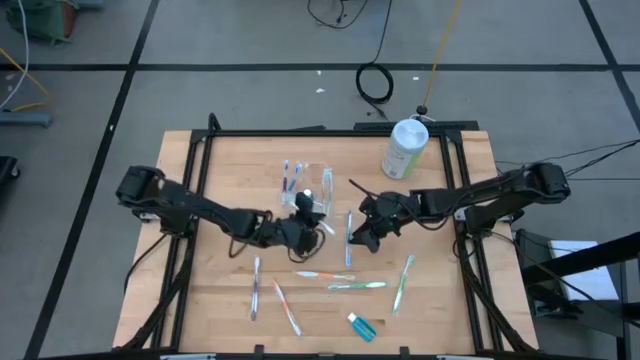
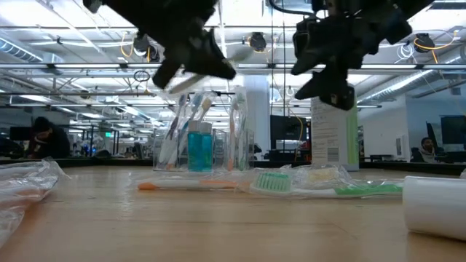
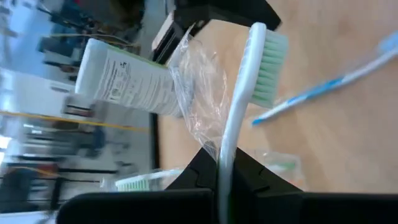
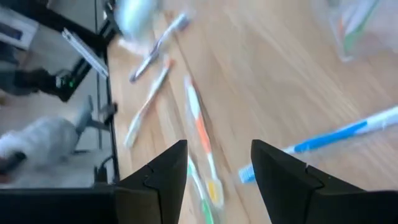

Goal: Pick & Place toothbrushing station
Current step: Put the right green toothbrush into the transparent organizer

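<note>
High view: the left pincer (image 1: pixel 303 226) hangs just beside the transparent plastic slotted toothbrushing station (image 1: pixel 311 186), positioned for loading. The right pincer (image 1: pixel 364 238) hovers over the wooden desk (image 1: pixel 220 180), near a blue-striped toothbrush (image 1: pixel 348 237). About seven toothbrushes lie loose; one white-and-green cylindrical canister (image 1: pixel 405 148) stands at the rear.

Low view: the station holds several upright brushes.

Left wrist view: the left pincer is clamped on one white toothbrush with green bristles (image 3: pixel 239 106).

Right wrist view: the right pincer's fingers (image 4: pixel 163 171) are partly open, holding nothing.
</note>
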